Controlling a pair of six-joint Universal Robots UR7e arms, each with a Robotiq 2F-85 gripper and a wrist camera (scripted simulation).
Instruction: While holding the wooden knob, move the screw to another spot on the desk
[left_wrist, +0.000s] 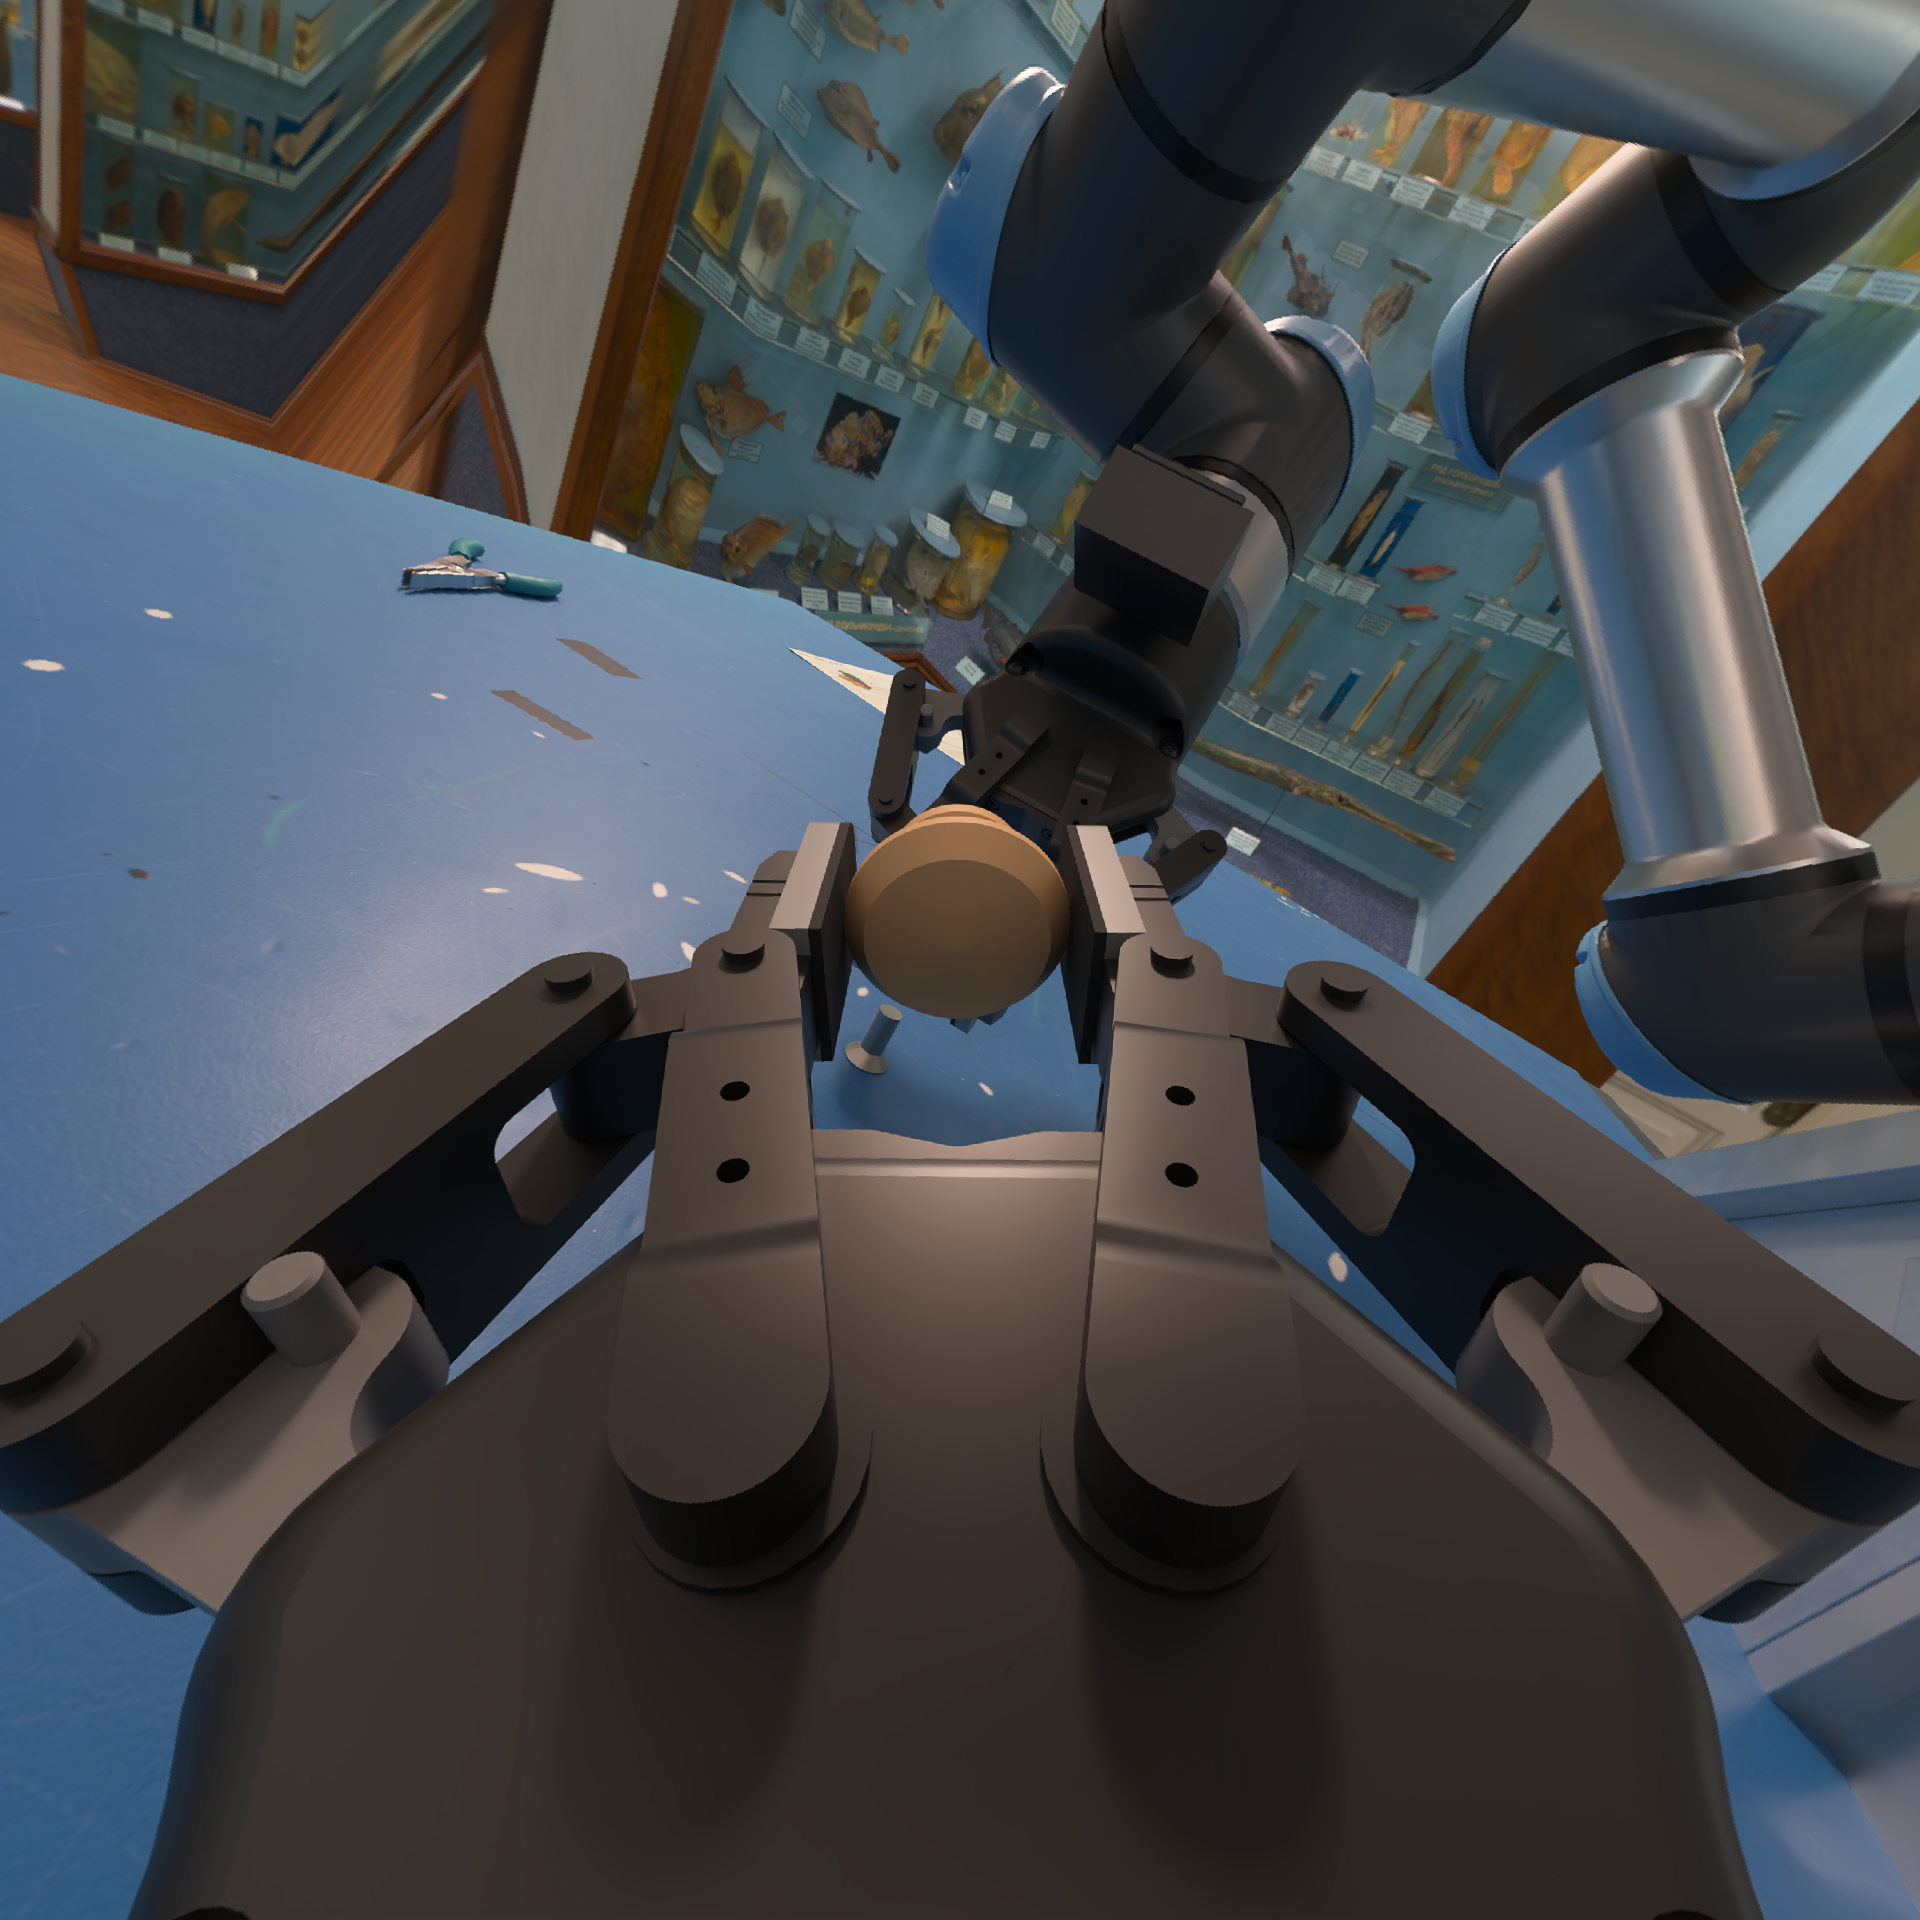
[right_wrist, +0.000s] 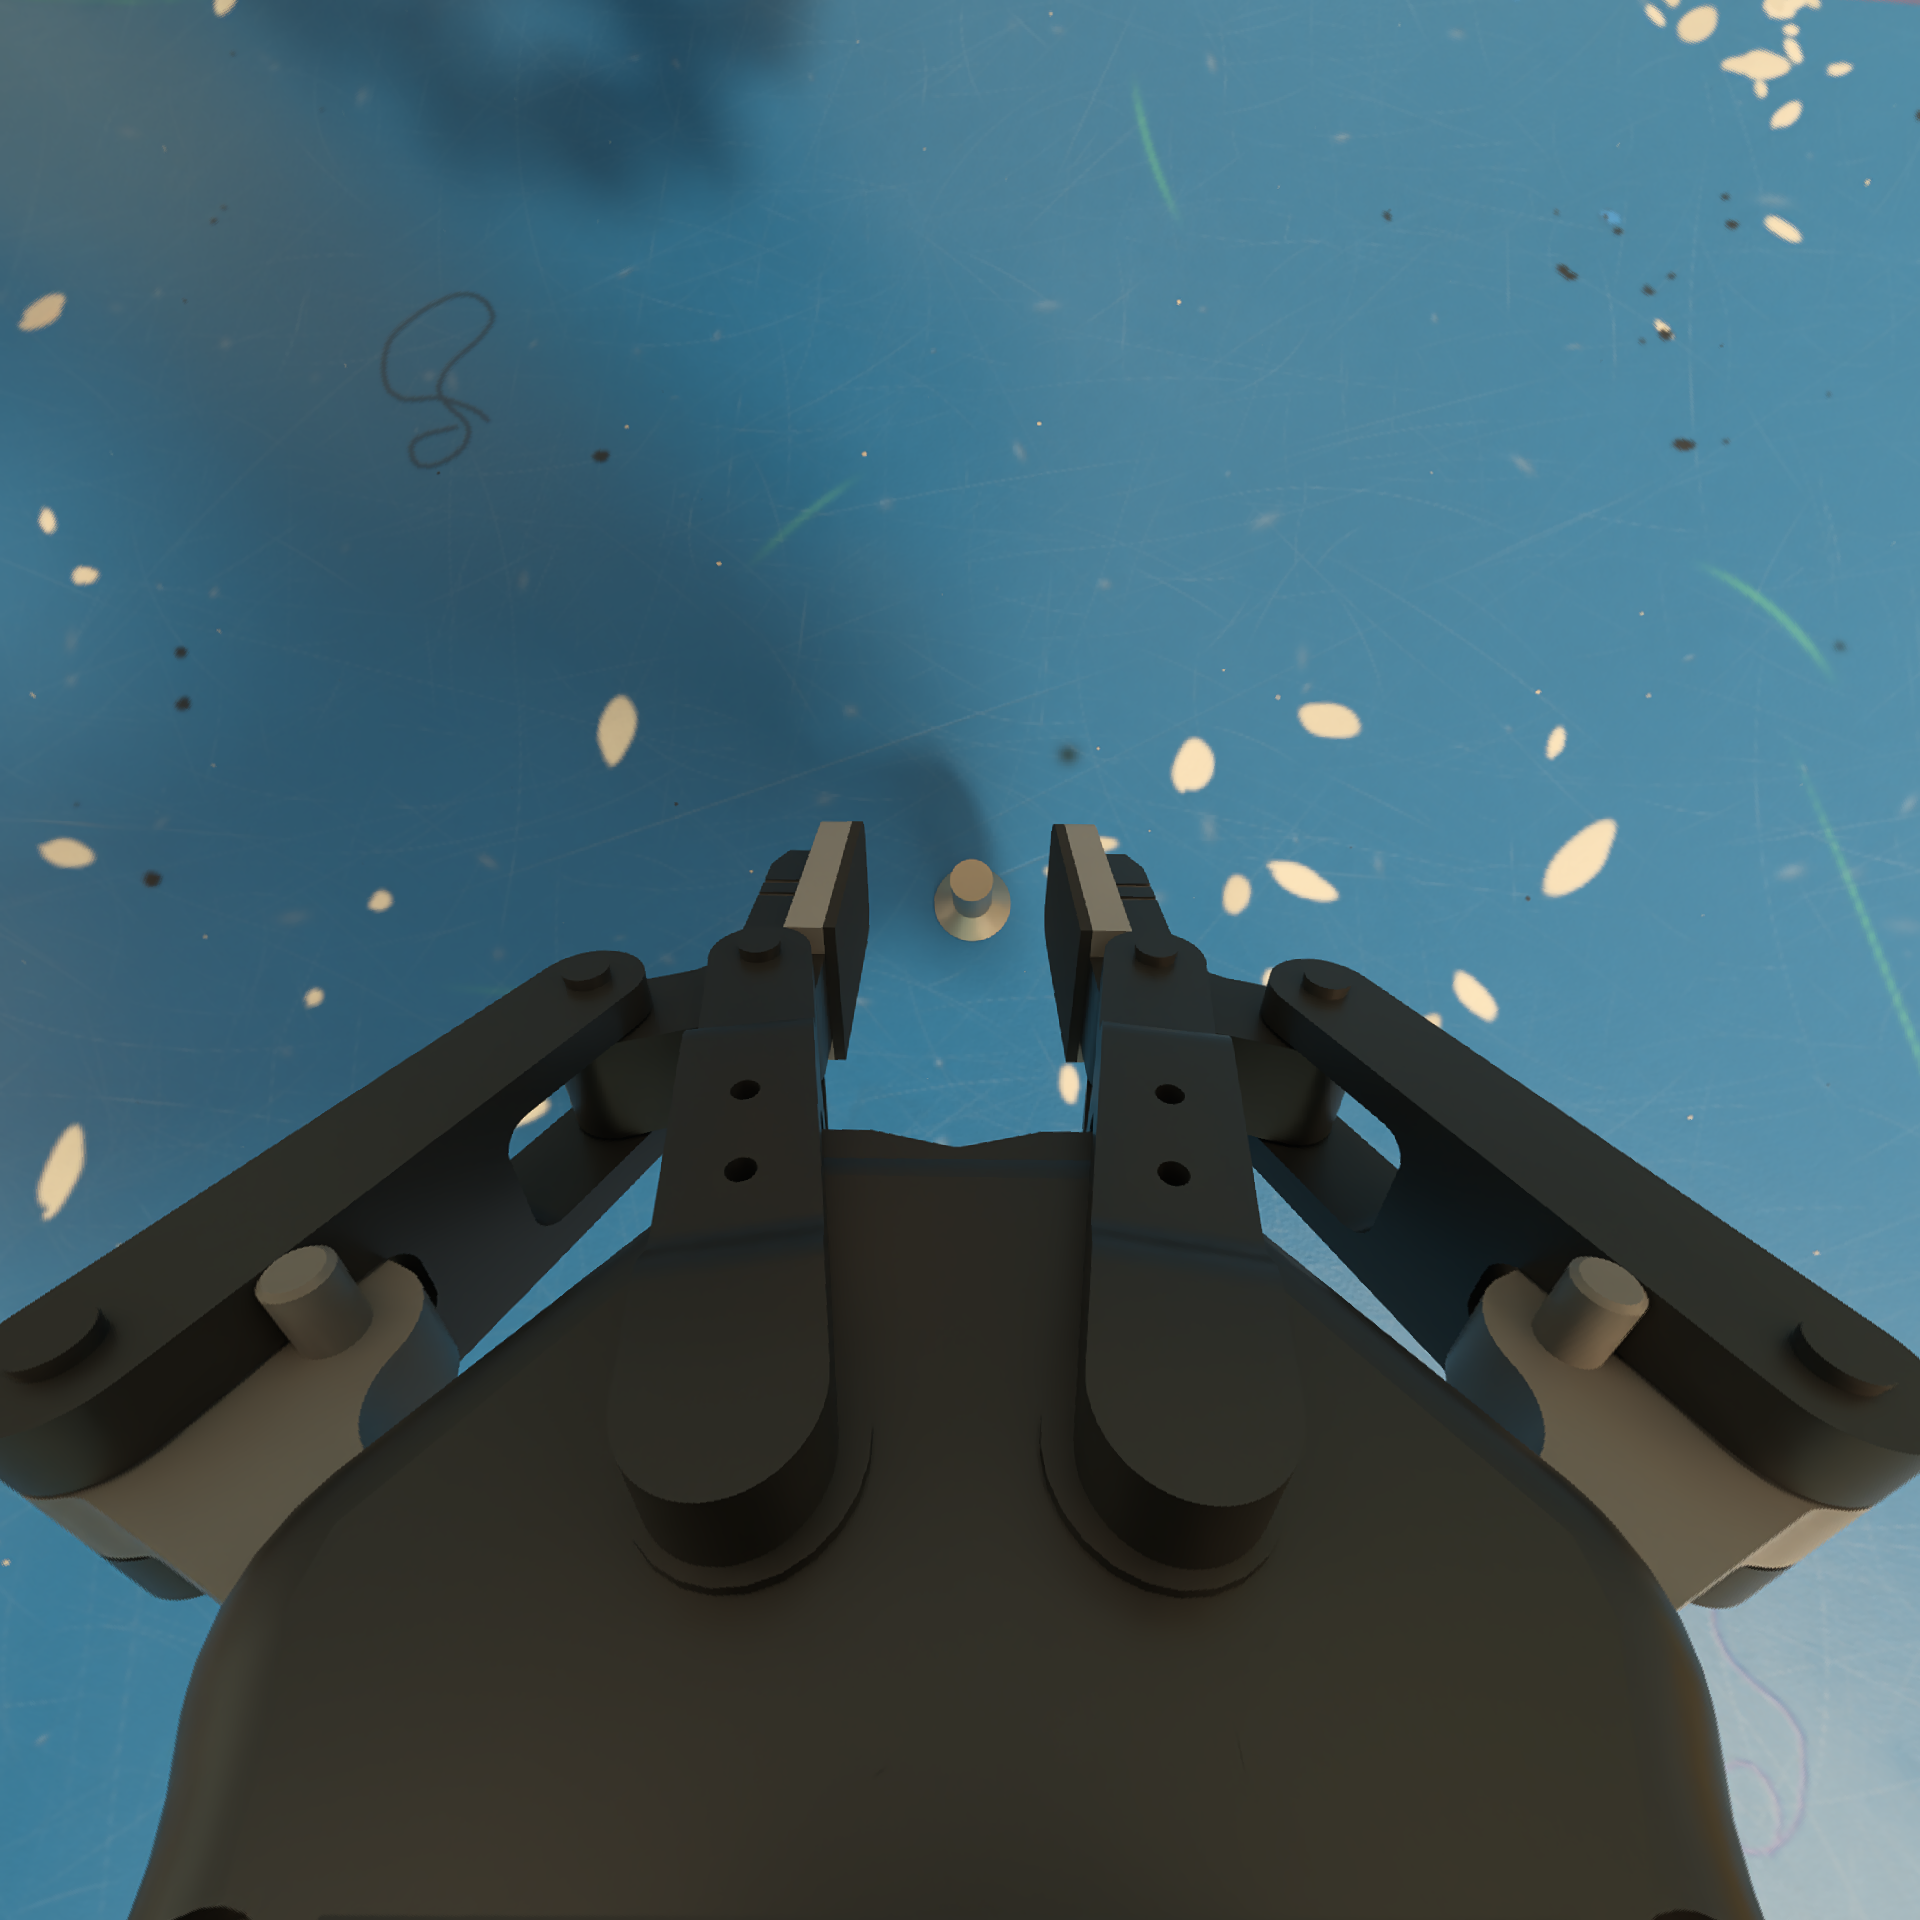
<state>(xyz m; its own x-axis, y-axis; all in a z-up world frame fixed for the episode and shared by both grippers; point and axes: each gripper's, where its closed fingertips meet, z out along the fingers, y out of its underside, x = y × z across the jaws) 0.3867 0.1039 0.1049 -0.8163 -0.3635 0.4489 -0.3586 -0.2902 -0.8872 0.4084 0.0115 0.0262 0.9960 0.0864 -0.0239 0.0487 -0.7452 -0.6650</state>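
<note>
One knob (left_wrist: 954, 914), one screw (right_wrist: 971, 902), one pliers (left_wrist: 480, 575)

- The blue table (left_wrist: 312, 831), scuffed, carries pale flecks and thin scratches.
- Beyond it, glass display cases (left_wrist: 790, 312) line pale blue walls, holding jarred specimens and mounted fish.
- Dark wood frames (left_wrist: 634, 260) edge the cases.

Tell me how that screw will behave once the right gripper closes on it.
The screw stands head-down with its shank up, so an off-centre pinch could tip it. Its round, smooth-looking shank may slip or roll. It looks rigid and probably light.
</note>
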